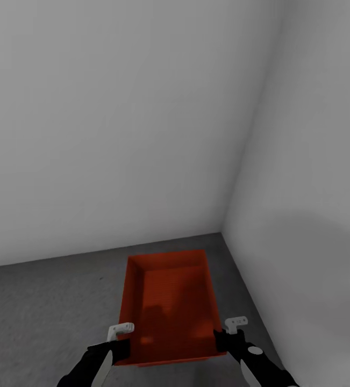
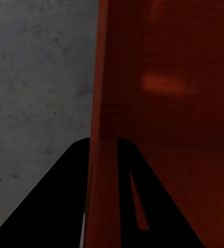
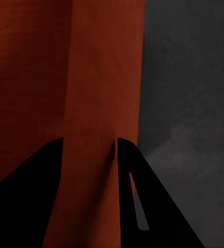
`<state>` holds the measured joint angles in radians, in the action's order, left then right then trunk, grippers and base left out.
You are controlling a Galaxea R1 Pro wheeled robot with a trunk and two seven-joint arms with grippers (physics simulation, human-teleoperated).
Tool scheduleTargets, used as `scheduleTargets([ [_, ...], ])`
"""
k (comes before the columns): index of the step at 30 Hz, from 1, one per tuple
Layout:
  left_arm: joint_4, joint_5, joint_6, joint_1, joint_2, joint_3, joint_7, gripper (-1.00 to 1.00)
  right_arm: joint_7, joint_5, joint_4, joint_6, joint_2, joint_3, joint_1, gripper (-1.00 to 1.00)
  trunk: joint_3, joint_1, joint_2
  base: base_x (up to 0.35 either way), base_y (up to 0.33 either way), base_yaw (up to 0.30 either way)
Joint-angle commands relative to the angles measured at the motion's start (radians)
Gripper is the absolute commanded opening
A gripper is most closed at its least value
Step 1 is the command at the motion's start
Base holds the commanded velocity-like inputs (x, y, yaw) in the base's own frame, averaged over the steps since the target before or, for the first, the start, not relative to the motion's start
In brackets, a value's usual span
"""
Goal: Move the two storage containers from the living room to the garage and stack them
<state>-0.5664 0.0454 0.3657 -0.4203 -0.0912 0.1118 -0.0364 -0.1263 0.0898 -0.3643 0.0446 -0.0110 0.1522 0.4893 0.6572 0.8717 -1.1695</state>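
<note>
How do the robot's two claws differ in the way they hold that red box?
The left gripper straddles the container on its left wall; the right gripper straddles its right wall. The right arm shows more white casing. Both grip near the closest corners, one finger inside, one outside.

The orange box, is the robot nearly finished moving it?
Partly. One orange box has reached the garage corner, over the grey floor. Both the left gripper and right gripper have their jaws clamped on its side walls. Letting go, and stacking the second box, remain.
</note>
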Motion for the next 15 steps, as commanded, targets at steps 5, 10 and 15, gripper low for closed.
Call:
scheduleTargets([
  [5,-0.030,-0.024,-0.036,-0.001,0.015,0.006,-0.026,-1.00,-0.030,0.011,0.004,0.004,0.002,0.030,0.000,-1.00,0.001,0.000,-0.001,0.000,0.000,-0.112],
  [10,-0.030,-0.023,-0.036,0.000,0.015,0.006,-0.026,-1.00,-0.030,0.011,0.004,0.004,0.001,0.030,0.000,-1.00,0.001,0.000,-0.001,0.000,0.000,-0.016],
  [15,-0.030,-0.023,-0.035,-0.001,0.015,0.006,-0.026,-1.00,-0.030,0.011,0.004,0.004,0.001,0.031,0.000,-1.00,0.001,0.000,-0.001,0.000,0.000,-0.002],
])
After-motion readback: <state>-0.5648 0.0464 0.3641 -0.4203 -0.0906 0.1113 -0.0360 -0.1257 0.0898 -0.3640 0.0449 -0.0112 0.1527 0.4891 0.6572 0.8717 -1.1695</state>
